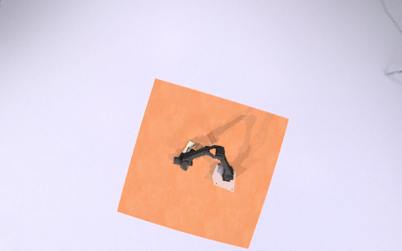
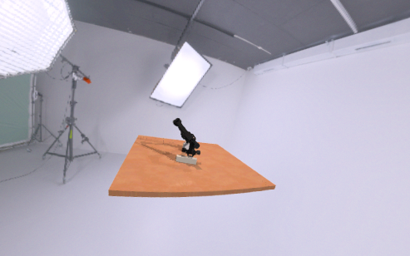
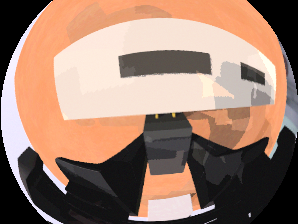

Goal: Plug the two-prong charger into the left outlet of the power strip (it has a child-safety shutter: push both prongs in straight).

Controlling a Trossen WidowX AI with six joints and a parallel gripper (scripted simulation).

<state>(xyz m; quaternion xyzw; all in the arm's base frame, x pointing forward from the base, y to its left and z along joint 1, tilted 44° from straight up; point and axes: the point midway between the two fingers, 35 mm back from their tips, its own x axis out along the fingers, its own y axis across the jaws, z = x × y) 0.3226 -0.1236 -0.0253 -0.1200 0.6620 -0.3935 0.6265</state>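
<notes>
Bright, even room; big glowing panel (image 2: 181,76) overhead; wrist view bulges (fisheye, black corners).
</notes>
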